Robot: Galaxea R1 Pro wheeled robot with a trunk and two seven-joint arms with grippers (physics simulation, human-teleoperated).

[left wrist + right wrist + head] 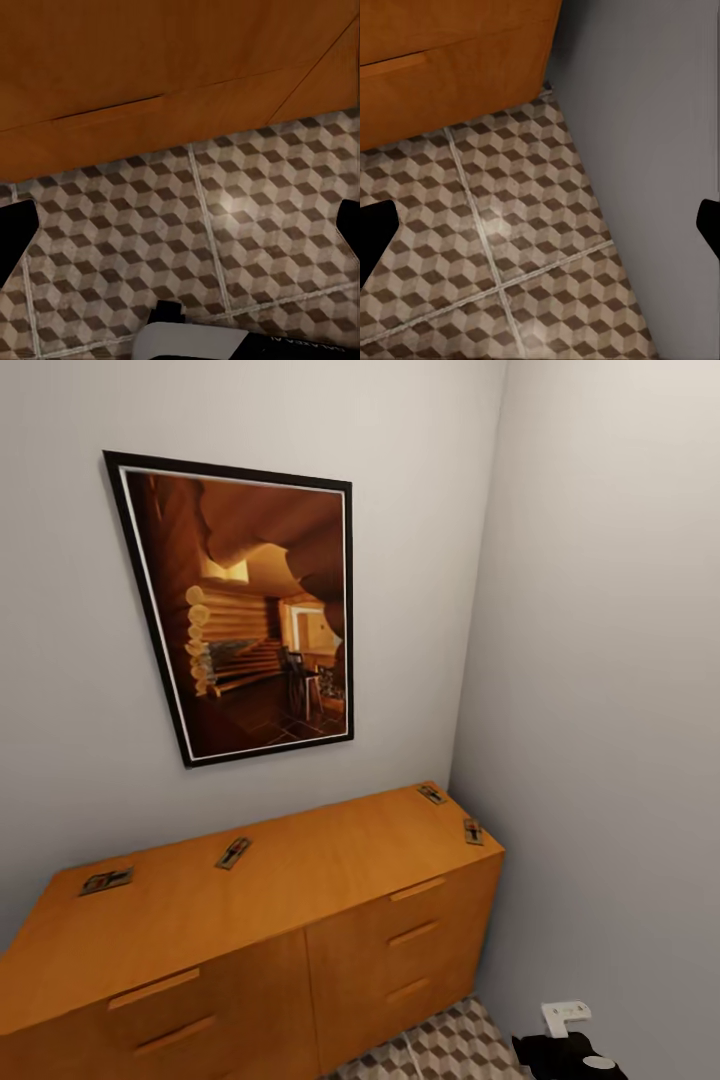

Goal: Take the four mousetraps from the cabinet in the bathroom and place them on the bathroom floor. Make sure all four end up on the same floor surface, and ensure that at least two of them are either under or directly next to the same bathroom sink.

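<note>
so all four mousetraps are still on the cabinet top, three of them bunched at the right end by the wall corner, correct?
Not quite. The head view shows two mousetraps at the right end of the cabinet, not three. The other two lie toward the left end. All four are on top.

Open room above the cabinet [300,880] top, bare but for four mousetraps: one at far left [106,880], one left of middle [233,852], two at the far right end [431,793] [472,831]. Hemmed in behind by the wall with a framed picture [250,610] hanging well above the top, and on the right by the side wall [620,710] touching the cabinet's end. Near the drawer fronts, open bathroom floor [510,240] under both wide-spread grippers, left [180,232] and right [547,225], closed off on the right by that same wall.
</note>
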